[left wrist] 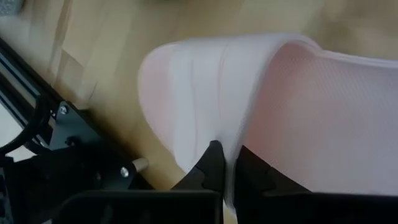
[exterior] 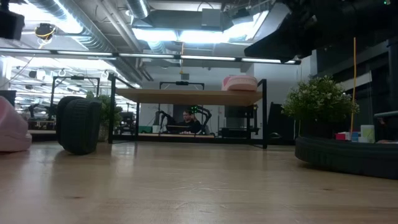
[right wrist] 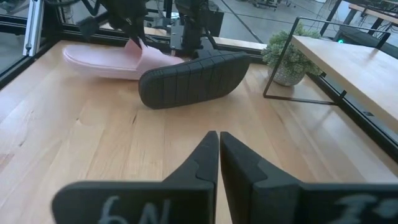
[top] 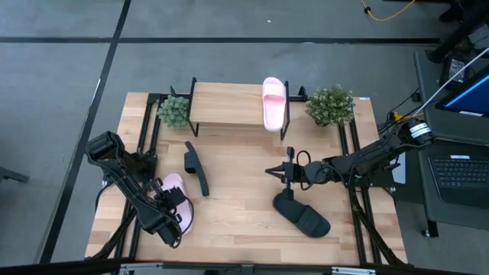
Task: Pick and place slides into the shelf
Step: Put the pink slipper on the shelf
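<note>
- At the lower left of the overhead picture, the left pincer (top: 173, 200) is shut on the strap of a pale pink slide (top: 177, 206) lying on the pale wooden worktop (top: 237, 221); its own camera shows the two dark fingers (left wrist: 211, 163) pinching the strap's smooth, soft-looking edge, with a finely dotted footbed beside it.
- Near the picture's middle, the right pincer (top: 276, 173) hangs over bare wood with its fingers pressed together on nothing; its own camera shows the tips (right wrist: 208, 149) meeting above the grained boards.
- Across the upper middle stands the shelf (top: 229, 107), a light plank on a thin black metal frame, with a second pink slide (top: 273, 101) lying on its right end.
- Left of centre, one black slide (top: 196, 167) stands on its edge; the right wrist and low cameras show its ribbed, grooved sole (right wrist: 196, 78).
- Lower right of centre, the other black slide (top: 301, 215) lies flat, rounded and matt.
- Two small bushy green plants (top: 174, 110) (top: 330, 105) in pots flank the shelf.
- From worktop height, the shelf (exterior: 189, 96) appears as a thin plank on slim legs, the pink slide (exterior: 240, 82) a soft hump on top; this level picture alone shows a person (exterior: 188, 123) seated far behind.
</note>
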`<act>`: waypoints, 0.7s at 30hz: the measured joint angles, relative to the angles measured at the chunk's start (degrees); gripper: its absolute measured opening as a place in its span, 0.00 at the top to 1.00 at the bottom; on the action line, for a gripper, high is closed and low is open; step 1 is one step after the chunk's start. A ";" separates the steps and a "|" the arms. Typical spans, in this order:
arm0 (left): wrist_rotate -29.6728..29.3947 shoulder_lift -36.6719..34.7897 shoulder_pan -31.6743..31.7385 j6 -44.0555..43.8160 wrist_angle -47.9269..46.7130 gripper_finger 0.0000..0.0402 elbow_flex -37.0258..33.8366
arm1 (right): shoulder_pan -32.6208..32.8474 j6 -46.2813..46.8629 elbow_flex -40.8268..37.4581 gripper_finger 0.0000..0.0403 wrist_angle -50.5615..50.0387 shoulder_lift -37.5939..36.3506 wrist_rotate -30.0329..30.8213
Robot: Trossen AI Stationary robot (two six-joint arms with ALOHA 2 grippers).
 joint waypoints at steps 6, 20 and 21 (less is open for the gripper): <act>-0.26 0.00 -1.56 -0.62 -4.23 0.99 5.10 | 0.00 0.00 0.00 0.95 0.00 0.00 0.00; -6.35 -0.07 -2.61 0.06 -14.91 0.99 16.60 | 0.00 0.00 -0.02 0.95 0.00 0.00 -0.01; -7.74 -0.17 -2.62 1.01 -14.99 0.99 17.16 | -0.01 0.01 -0.02 0.95 0.00 0.00 -0.01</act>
